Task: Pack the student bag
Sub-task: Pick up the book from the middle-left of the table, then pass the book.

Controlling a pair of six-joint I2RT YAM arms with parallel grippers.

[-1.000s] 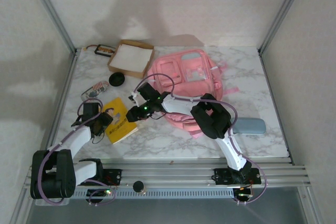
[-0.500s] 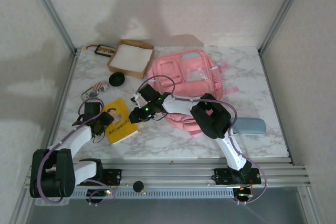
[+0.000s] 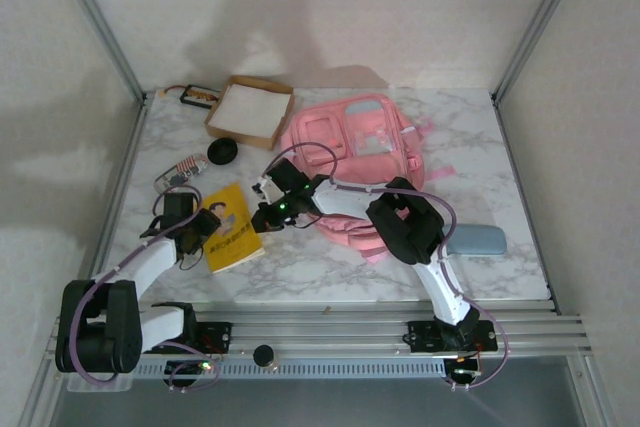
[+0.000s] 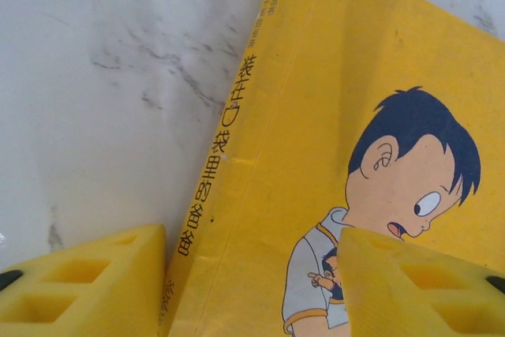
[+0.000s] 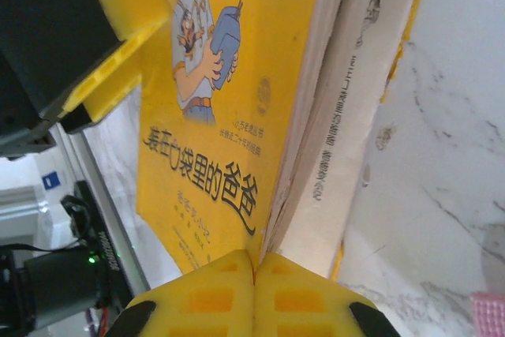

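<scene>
The student bag (image 3: pixel 352 143), pink with pale panels, lies flat at the table's middle back. A yellow picture book (image 3: pixel 233 231) lies front left of it. My right gripper (image 3: pixel 264 218) reaches across from the bag and is shut on the edge of the book's front cover (image 5: pixel 229 100), which lifts off the pages; the pads (image 5: pixel 254 262) press together. My left gripper (image 3: pixel 203 229) is open at the book's left side. One finger (image 4: pixel 87 274) stands on the marble beside the spine and the other over the cover (image 4: pixel 316 116). That gripper's yellow finger (image 5: pixel 118 29) shows in the right wrist view.
A brown cardboard box (image 3: pixel 250 110) with a white inside stands back left, a small dark tray (image 3: pixel 198 97) just left of it. A black round item (image 3: pixel 222 151) and a striped item (image 3: pixel 178 171) lie left of the bag. A grey-blue case (image 3: pixel 474 240) rests front right.
My right gripper has closed onto the book's cover edge. The left gripper has shifted slightly up along the book's left side and opened a little wider.
</scene>
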